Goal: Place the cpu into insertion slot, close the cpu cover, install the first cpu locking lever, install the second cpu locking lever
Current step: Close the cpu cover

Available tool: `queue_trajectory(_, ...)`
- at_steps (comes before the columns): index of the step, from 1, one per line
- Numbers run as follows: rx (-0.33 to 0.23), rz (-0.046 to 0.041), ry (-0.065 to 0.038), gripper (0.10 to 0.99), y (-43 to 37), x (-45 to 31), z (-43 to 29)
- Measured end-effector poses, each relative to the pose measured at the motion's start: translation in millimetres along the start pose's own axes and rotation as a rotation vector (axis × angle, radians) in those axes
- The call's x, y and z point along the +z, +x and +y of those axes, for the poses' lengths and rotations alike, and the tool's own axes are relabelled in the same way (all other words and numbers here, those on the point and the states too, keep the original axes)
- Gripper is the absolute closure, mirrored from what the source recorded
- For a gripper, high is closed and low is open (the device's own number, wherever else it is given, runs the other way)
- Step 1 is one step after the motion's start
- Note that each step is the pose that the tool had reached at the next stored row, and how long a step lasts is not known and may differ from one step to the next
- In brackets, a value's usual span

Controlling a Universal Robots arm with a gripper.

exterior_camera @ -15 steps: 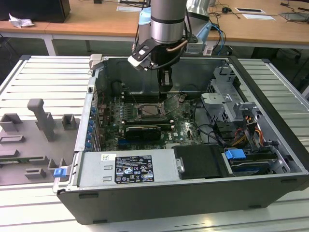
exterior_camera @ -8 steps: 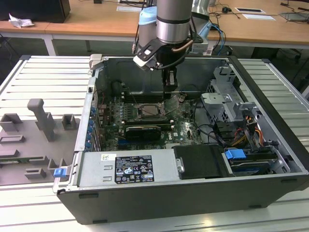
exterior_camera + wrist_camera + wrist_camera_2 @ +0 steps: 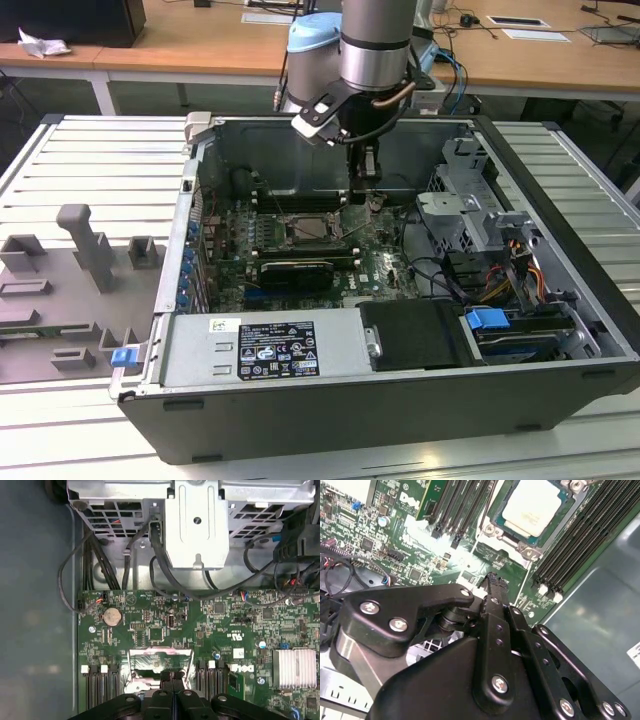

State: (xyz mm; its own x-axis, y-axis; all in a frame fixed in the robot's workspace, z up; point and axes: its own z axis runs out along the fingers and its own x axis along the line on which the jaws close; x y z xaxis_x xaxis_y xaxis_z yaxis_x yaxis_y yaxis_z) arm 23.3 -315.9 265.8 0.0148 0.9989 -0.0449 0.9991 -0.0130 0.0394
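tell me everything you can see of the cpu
In the second wrist view the cpu is a flat square chip with a pale, dull silvery metal top and rounded corners, a thin green edge showing round it. It lies level in the insertion slot, bordered by the slot's silvery metal rim. The gripper sits apart from it, not touching.

The cpu (image 3: 534, 511) is pale silvery-grey, the motherboard (image 3: 227, 622) green, the gripper (image 3: 492, 582) black.

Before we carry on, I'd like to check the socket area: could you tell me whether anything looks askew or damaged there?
Nothing stands out. In the second wrist view the cpu lies flat and square in the insertion slot, and the board around it shows no damage.
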Motion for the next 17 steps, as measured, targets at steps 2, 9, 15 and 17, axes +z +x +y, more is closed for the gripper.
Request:
queue_trajectory(2,0.000,0.0002,0.000,0.980,0.1,0.1,2.1)
queue_trajectory(9,0.000,0.0000,0.002,0.980,0.1,0.4,10.3)
queue_trajectory(15,0.000,0.0000,0.003,0.980,0.3,0.7,17.8)
queue_trajectory(17,0.000,0.0001,0.004,0.980,0.3,0.9,21.5)
